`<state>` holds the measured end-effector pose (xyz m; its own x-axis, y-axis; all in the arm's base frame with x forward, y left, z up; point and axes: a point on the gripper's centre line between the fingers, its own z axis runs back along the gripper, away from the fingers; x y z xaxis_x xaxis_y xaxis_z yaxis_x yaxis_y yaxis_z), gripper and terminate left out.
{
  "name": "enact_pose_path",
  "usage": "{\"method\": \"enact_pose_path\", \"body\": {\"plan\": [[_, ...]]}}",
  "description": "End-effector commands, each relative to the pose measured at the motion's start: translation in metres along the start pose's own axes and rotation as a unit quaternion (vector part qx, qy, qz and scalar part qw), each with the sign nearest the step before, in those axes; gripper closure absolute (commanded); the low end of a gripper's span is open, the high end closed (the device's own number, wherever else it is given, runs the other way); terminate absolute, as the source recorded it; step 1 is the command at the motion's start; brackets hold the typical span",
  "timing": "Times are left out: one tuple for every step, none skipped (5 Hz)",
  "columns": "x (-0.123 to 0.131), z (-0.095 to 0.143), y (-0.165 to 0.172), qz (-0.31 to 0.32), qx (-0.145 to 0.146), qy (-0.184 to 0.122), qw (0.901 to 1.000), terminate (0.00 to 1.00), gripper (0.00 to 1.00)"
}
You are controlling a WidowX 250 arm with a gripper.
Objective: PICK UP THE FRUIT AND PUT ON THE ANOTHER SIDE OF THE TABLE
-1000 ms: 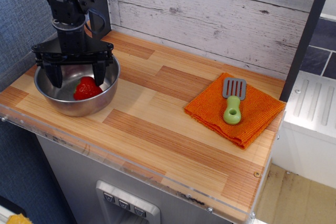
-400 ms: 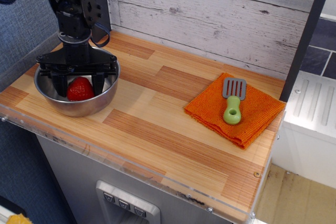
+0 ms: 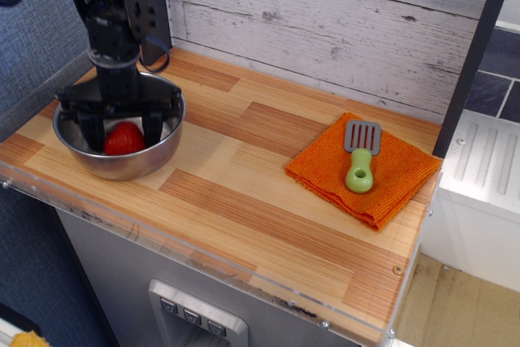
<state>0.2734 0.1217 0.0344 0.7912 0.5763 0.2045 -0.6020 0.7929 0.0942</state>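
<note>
The hand (image 3: 122, 129) reaches into the steel bowl (image 3: 154, 160), fingers spread around (not touching) the fruit (image 3: 124, 139).

Claw (image 3: 123, 131) tips and fruit's (image 3: 124, 139) underside behind bowl (image 3: 154, 158) rim.

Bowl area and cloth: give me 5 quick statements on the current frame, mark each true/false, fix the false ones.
1. The strawberry sits inside the steel bowl. True.
2. The gripper is shut tight on the strawberry. False: its fingers stand apart on either side of the fruit, lowered into the bowl.
3. The spatula lies on the orange cloth. True.
4. The bowl stands on the cloth. False: it stands on bare table, at the left end, well apart from the cloth.
5. The spatula's handle is red. False: it is green, with a grey blade.
</note>
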Motion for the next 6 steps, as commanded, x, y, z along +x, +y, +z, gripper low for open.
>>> {"method": "enact_pose_path", "body": {"plan": [[0.026, 0.066, 0.000, 0.035, -0.032, -0.076, 0.9960, 0.00, 1.00], [0.025, 0.084, -0.012, 0.036, -0.056, -0.088, 0.9939, 0.00, 1.00], [0.026, 0.103, -0.045, 0.006, -0.085, -0.107, 0.9906, 0.00, 1.00], [0.026, 0.112, -0.079, -0.021, -0.113, -0.115, 0.9867, 0.00, 1.00], [0.026, 0.111, -0.107, -0.044, -0.123, -0.111, 0.9852, 0.00, 1.00], [0.026, 0.097, -0.125, -0.054, -0.126, -0.097, 0.9858, 0.00, 1.00]]}}
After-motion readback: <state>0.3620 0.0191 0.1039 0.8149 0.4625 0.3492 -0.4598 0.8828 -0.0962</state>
